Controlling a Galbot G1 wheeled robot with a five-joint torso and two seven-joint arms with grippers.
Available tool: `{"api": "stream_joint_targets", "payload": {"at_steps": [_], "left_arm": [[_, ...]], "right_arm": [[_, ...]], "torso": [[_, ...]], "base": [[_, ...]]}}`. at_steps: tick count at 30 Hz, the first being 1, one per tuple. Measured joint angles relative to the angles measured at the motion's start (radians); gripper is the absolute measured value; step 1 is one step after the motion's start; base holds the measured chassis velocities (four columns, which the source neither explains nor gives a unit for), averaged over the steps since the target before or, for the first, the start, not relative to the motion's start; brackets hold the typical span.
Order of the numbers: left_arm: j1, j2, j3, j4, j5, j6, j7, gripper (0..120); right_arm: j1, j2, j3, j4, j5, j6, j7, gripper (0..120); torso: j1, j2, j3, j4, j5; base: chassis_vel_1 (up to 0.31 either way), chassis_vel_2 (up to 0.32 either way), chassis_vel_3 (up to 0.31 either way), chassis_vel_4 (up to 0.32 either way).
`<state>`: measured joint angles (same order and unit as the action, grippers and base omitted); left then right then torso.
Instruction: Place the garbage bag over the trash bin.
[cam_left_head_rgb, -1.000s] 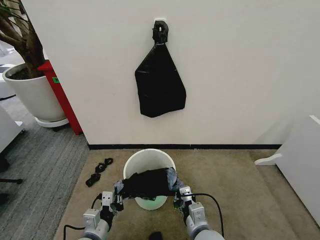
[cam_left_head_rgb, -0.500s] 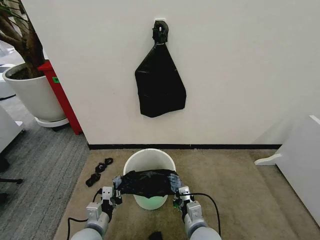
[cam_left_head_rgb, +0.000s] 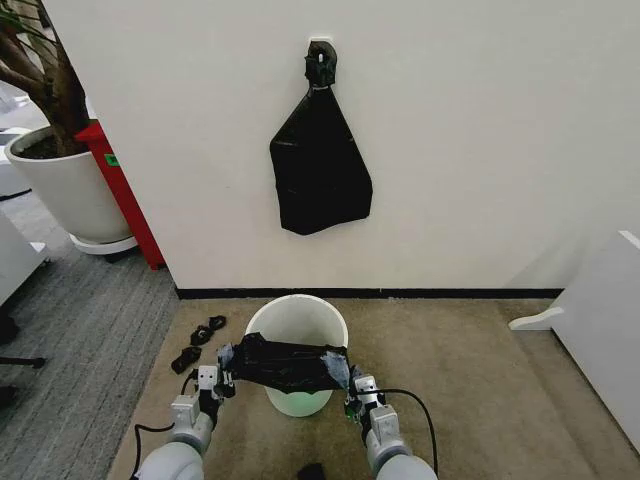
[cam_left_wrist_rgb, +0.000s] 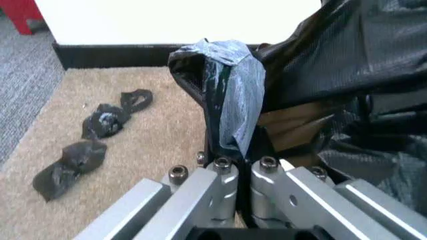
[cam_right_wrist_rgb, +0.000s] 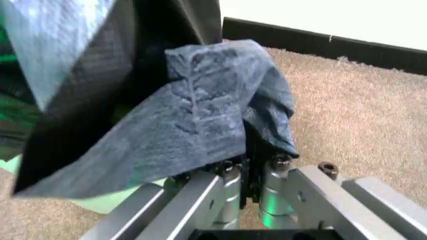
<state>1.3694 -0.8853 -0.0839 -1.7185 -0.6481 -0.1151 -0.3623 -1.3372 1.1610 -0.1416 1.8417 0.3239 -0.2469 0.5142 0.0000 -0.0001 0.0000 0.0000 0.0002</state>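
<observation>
The cream-white trash bin stands on the carpet before the wall. The black garbage bag is stretched across the bin's near rim between my two grippers. My left gripper is shut on the bag's left edge, its fingers pressed together on the plastic. At the other end my right gripper is shut on the bag's right edge. The bag hides the near half of the bin's mouth.
A black bag bundle hangs from a wall hook above the bin. Black scraps lie on the carpet left of the bin. A white plant pot and a red stand are far left; white furniture is right.
Both grippers have lowered and carried the bag away from me; it now spans the bin's near rim more tautly and sits lower than a second ago.
</observation>
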Motion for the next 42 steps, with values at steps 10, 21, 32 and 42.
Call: {"api": "stream_joint_targets", "payload": {"at_steps": [10, 21, 32, 42], "left_arm": [[0.007, -0.001, -0.004, -0.014, 0.015, -0.043, 0.025, 5], [0.084, 0.026, -0.036, -0.142, 0.041, -0.029, 0.018, 43], [0.253, 0.042, -0.127, -0.265, 0.074, -0.013, 0.000, 82], [0.403, 0.021, -0.274, -0.415, 0.088, -0.021, -0.012, 97]], "right_arm": [[-0.008, -0.006, -0.004, 0.017, 0.005, 0.001, -0.007, 0], [-0.036, -0.037, -0.013, 0.121, 0.043, -0.036, -0.022, 36], [-0.081, -0.070, -0.006, 0.211, 0.047, -0.063, -0.046, 75], [-0.154, -0.083, 0.032, 0.308, 0.021, -0.055, -0.053, 100]], "torso": [[0.000, 0.000, 0.000, 0.0000, -0.0003], [0.000, 0.000, 0.000, -0.0001, -0.0003], [0.000, 0.000, 0.000, 0.0000, -0.0001], [0.000, 0.000, 0.000, 0.0000, -0.0001]], "base": [[0.000, 0.000, 0.000, 0.000], [0.000, 0.000, 0.000, 0.000], [0.000, 0.000, 0.000, 0.000], [0.000, 0.000, 0.000, 0.000]]}}
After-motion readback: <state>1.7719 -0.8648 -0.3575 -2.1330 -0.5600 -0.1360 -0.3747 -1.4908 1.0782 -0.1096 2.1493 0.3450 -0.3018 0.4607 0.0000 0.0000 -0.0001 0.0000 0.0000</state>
